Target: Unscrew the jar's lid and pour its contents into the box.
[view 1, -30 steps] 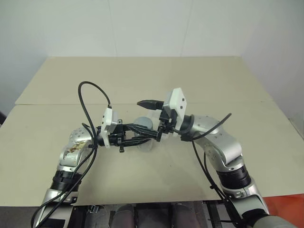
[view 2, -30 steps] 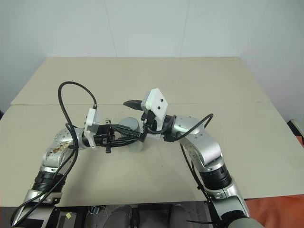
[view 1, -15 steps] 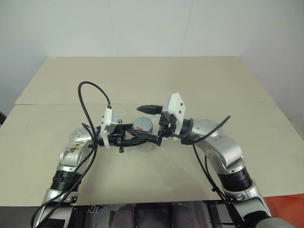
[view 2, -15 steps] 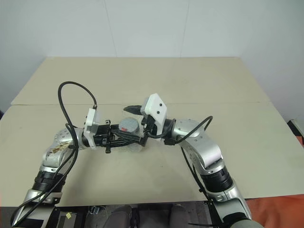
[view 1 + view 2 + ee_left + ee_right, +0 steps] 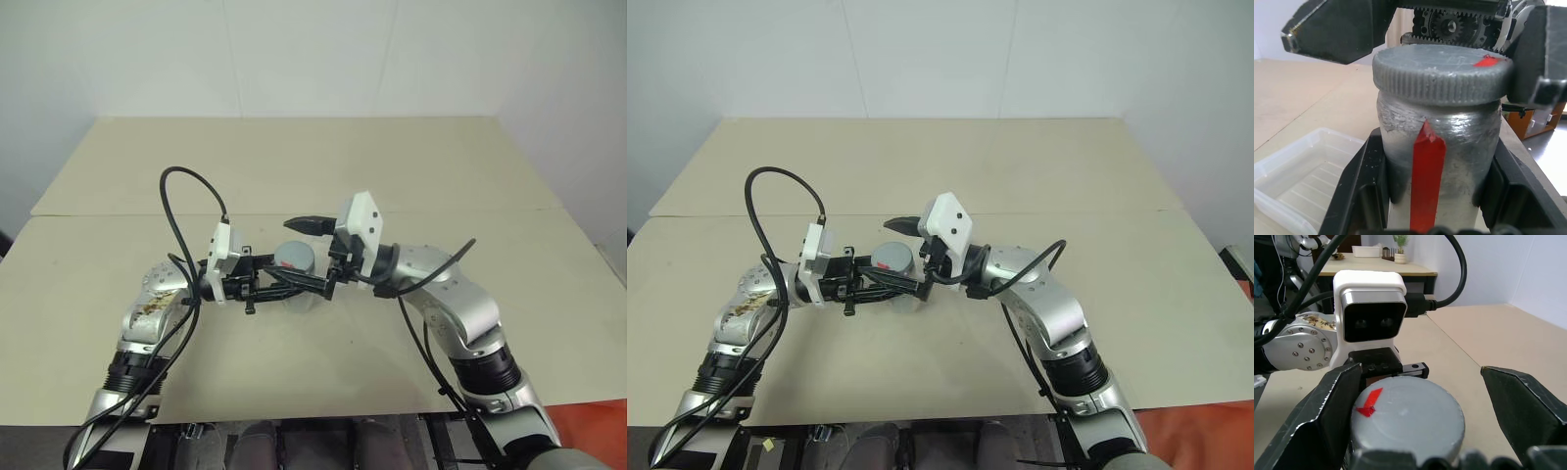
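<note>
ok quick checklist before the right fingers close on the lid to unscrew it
1. Jar held steady by left gripper: ok, its fingers are clamped on both sides of the body.
2. Lid on and reachable: ok, it sits fully on the jar, top bare.
3. Right gripper open wide enough: ok, one finger on each side of the lid.
4. Right fingers centred on the lid: not ok, one sits close against it, the other well clear.
5. Box ready for pouring: ok, open, on the table beside the jar.
6. Contents present: cannot tell.

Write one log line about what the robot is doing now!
left gripper: shut on clear jar | right gripper: open around round grey lid | clear plastic box: beside jar
</note>
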Action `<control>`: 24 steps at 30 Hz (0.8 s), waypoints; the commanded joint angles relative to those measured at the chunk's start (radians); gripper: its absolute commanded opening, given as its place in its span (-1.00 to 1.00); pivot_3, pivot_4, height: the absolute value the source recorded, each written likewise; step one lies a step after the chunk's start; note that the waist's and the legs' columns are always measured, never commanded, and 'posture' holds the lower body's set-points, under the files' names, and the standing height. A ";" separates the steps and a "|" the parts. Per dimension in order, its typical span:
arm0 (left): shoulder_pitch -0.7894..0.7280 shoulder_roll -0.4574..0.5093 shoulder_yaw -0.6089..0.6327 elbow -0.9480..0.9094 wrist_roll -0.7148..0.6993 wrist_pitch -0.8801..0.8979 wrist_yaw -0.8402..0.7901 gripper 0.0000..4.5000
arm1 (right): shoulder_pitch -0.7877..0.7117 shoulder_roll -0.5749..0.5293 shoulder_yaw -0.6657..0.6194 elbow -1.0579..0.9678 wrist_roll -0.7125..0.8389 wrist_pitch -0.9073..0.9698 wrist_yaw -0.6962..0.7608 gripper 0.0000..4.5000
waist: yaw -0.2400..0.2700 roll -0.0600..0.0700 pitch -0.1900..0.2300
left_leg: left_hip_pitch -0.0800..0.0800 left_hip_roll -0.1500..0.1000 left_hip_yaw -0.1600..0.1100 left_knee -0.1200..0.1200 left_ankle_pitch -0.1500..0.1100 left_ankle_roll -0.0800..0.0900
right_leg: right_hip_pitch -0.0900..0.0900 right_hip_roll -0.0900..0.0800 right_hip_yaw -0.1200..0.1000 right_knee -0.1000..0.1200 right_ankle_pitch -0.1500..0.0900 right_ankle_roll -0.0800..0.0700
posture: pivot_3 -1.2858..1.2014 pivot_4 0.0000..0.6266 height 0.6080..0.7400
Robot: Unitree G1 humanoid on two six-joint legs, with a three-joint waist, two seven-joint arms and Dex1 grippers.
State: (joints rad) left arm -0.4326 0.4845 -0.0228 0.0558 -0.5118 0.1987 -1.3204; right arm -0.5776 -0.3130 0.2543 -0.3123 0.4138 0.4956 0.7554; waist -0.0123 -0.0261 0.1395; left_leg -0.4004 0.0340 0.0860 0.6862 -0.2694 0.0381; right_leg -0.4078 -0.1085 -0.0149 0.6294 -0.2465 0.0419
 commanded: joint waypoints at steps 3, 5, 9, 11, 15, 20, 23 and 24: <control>-0.020 0.012 0.014 -0.020 -0.015 -0.004 -0.006 -0.14 | -0.001 -0.021 -0.054 -0.010 0.004 -0.007 -0.009 0.99 | 0.000 0.000 0.000 | 0.000 0.000 0.000 0.000 0.000 0.000 | 0.000 0.000 0.000 0.000 0.000 0.000 | 0.03 -0.52 1.00; -0.020 0.015 0.015 -0.021 -0.016 -0.004 -0.007 -0.14 | 0.004 -0.031 -0.061 -0.012 0.007 -0.008 -0.009 0.99 | 0.000 0.000 0.000 | 0.000 0.000 0.000 0.000 0.000 0.000 | 0.000 0.000 0.000 0.000 0.000 0.000 | 0.03 -0.52 1.00; -0.019 0.023 0.019 -0.022 -0.018 -0.002 -0.009 -0.14 | 0.019 -0.053 -0.078 -0.022 0.015 -0.008 -0.007 0.99 | 0.000 0.000 0.000 | 0.000 0.000 0.000 0.000 0.000 0.000 | 0.000 0.000 0.000 0.000 0.000 0.000 | 0.03 -0.52 1.00; -0.017 0.027 0.022 -0.025 -0.021 -0.001 -0.010 -0.14 | 0.029 -0.066 -0.091 -0.029 0.021 -0.006 -0.010 0.99 | 0.000 0.000 0.000 | 0.000 0.000 0.000 0.000 0.000 0.000 | 0.000 0.000 0.000 0.000 0.000 0.000 | 0.03 -0.52 1.00; -0.013 0.035 0.024 -0.031 -0.026 0.000 -0.010 -0.14 | 0.048 -0.088 -0.115 -0.042 0.034 0.000 -0.019 0.99 | 0.000 0.000 0.000 | 0.000 0.000 0.000 0.000 0.000 0.000 | 0.000 0.000 0.000 0.000 0.000 0.000 | 0.03 -0.52 1.00; -0.008 0.041 0.025 -0.038 -0.029 0.001 -0.008 -0.14 | 0.068 -0.117 -0.145 -0.055 0.049 0.004 -0.030 0.99 | 0.000 0.000 0.000 | 0.000 0.000 0.000 0.000 0.000 0.000 | 0.000 0.000 0.000 0.000 0.000 0.000 | 0.03 -0.52 1.00; -0.007 0.042 0.025 -0.041 -0.030 0.003 -0.008 -0.14 | 0.077 -0.126 -0.158 -0.061 0.059 0.006 -0.036 0.99 | 0.001 0.000 0.000 | 0.000 0.000 0.000 0.000 0.000 0.000 | 0.000 0.000 0.000 -0.001 0.000 0.000 | 0.03 -0.52 1.00; -0.007 0.043 0.026 -0.041 -0.030 0.004 -0.008 -0.14 | 0.079 -0.129 -0.161 -0.062 0.060 0.007 -0.038 0.99 | 0.001 0.000 0.000 | 0.000 0.000 0.000 0.000 0.000 0.000 | 0.000 0.000 0.000 -0.001 0.000 0.000 | 0.03 -0.52 1.00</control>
State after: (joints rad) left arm -0.4345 0.5251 0.0049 0.0556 -0.5163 0.2087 -1.3019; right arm -0.4924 -0.4330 0.1536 -0.3662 0.4750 0.4982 0.7541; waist -0.0117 -0.0264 0.1396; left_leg -0.4004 0.0340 0.0861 0.6862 -0.2695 0.0383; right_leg -0.4078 -0.1085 -0.0147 0.6289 -0.2465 0.0420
